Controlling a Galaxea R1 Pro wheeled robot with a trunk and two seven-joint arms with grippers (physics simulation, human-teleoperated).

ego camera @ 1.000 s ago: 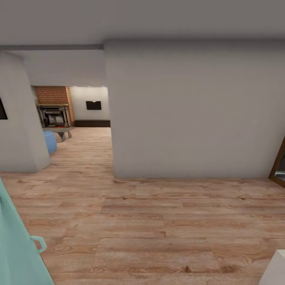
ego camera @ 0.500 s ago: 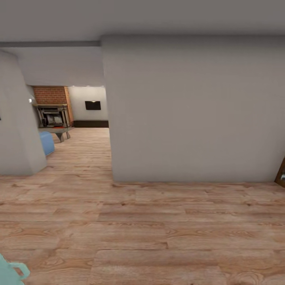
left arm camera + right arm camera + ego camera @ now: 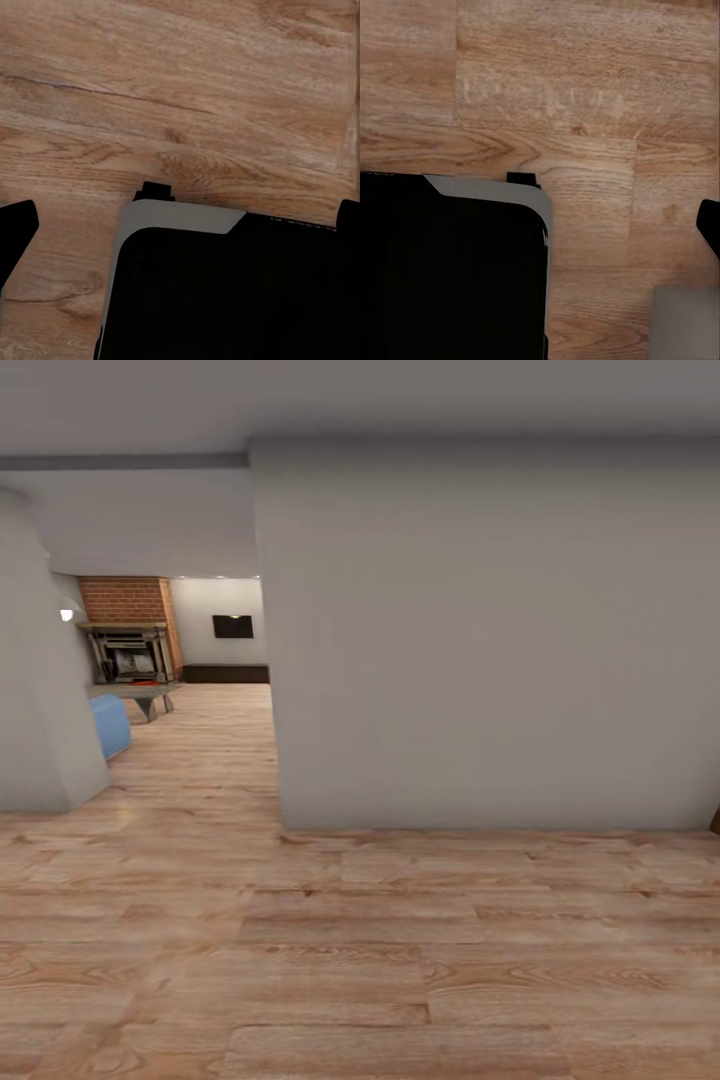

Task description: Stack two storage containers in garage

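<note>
The two storage containers are out of view, and so are the garage and its floor. In the head view I face a hallway of light wood planks (image 3: 350, 960). Through an opening at the far left lies the living room with its red brick fireplace (image 3: 125, 600) and low grey table (image 3: 135, 690). My left gripper (image 3: 180, 225) hangs open over the planks, its black fingertips (image 3: 15, 232) far apart with nothing between them. On my right gripper (image 3: 540, 225) one black fingertip (image 3: 709, 225) stands at the picture's edge, so it reads as open and empty.
A broad white wall (image 3: 480, 640) fills the way straight ahead, with its corner (image 3: 275, 760) beside the opening. Another white wall corner (image 3: 45, 740) bounds the opening's left side, with a blue seat (image 3: 108, 725) behind it. My black base (image 3: 225, 300) shows under both wrists.
The whole head view has shifted, so the camera moved. The teal object at the lower left and the white corner at the lower right have left the picture, and the door frame at the right has nearly left it.
</note>
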